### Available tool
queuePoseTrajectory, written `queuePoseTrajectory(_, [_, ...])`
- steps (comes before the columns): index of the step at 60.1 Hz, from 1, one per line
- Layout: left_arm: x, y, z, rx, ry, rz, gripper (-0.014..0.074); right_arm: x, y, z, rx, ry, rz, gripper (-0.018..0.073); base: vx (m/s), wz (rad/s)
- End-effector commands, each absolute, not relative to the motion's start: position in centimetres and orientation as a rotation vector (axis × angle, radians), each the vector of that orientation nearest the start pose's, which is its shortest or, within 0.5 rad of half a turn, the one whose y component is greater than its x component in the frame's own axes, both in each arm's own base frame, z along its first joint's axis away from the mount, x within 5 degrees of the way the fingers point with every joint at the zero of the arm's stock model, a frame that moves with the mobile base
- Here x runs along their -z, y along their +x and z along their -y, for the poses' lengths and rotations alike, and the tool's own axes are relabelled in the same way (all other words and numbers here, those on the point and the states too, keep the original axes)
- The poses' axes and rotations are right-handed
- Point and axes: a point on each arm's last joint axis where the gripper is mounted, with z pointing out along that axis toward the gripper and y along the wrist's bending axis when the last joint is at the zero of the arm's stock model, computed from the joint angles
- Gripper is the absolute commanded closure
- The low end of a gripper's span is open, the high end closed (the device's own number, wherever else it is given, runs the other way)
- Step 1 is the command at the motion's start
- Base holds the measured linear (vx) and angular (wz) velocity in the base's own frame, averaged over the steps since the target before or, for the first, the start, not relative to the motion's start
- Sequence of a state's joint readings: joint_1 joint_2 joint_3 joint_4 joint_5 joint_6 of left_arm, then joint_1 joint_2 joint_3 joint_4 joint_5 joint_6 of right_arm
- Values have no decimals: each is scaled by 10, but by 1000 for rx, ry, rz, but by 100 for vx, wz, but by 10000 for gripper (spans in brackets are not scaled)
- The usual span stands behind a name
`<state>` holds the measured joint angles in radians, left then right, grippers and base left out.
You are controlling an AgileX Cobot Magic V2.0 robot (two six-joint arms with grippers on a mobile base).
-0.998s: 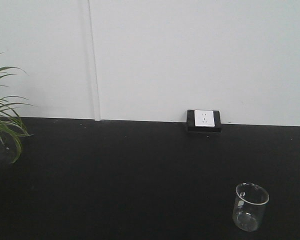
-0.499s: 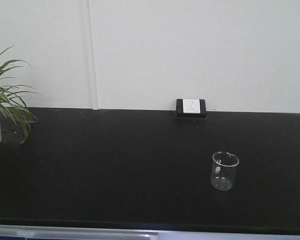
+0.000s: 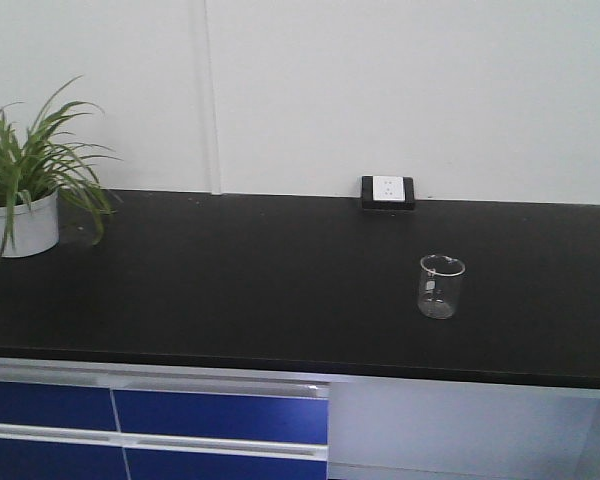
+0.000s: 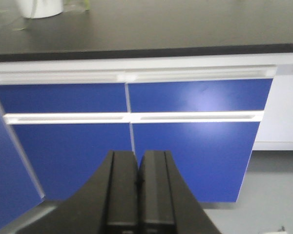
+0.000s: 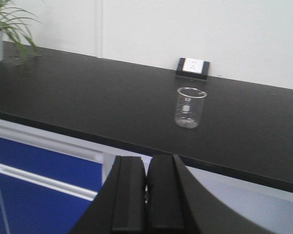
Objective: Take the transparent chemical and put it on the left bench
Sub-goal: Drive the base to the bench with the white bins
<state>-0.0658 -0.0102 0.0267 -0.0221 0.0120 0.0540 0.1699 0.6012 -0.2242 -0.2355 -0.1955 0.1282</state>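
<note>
Right of centre in the front view, the beaker (image 3: 441,286) stands on the black worktop (image 3: 230,280), smaller and higher than a second ago. Blue drawers (image 3: 220,415) now show below. The left gripper (image 4: 138,155) and right gripper (image 5: 146,160) are closed, empty.

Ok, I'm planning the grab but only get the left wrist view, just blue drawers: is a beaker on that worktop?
Observer: Yes, a clear glass beaker stands upright on the black worktop, right of centre in the front view.
Operator: Anything close to it?
Observer: Only a wall socket behind it, not touching.
Operator: The right claw?
Observer: The right claw is shut, empty, facing the beaker from off the bench.
</note>
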Motion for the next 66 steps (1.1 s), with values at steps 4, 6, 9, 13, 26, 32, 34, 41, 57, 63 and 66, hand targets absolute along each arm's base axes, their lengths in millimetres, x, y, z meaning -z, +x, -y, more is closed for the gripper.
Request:
queuePoseTrajectory(4, [-206, 55, 4, 35, 64, -1429, 600, -271, 125, -27, -97, -266, -1546, 562, -27, 33])
queuePoseTrajectory(6, [-206, 55, 4, 35, 64, -1429, 600, -271, 125, -27, -97, -266, -1546, 562, -25, 42])
queuePoseTrajectory(9, [-206, 55, 4, 35, 64, -1429, 600, -271, 125, -27, -97, -266, -1546, 562, -23, 49])
queuePoseTrajectory(13, [-206, 55, 4, 35, 64, -1429, 600, -271, 125, -27, -97, -266, -1546, 562, -20, 59])
queuePoseTrajectory(26, [-206, 55, 4, 35, 64, -1429, 600, -271, 125, -27, -97, -266, -1546, 562, -17, 78])
queuePoseTrajectory(32, [-206, 55, 4, 35, 64, -1429, 600, -271, 125, -27, -97, -266, -1546, 562, -15, 94])
queuePoseTrajectory(34, [-206, 55, 4, 35, 64, -1429, 600, -271, 125, -27, -97, -266, -1546, 562, -13, 99])
queuePoseTrajectory(41, [-206, 55, 4, 35, 64, -1429, 600, -271, 125, -27, -97, -266, -1546, 562, -11, 101])
queuePoseTrajectory(57, [-206, 55, 4, 35, 64, -1429, 600, -271, 125, -27, -97, -266, -1546, 562, -4, 107])
queuePoseTrajectory(63, [-206, 55, 4, 35, 64, -1429, 600, -271, 125, -27, -97, -266, -1546, 562, 2, 106])
queuePoseTrajectory(66, [-206, 55, 4, 35, 64, -1429, 600, -271, 125, -27, -97, -266, -1546, 562, 5, 102])
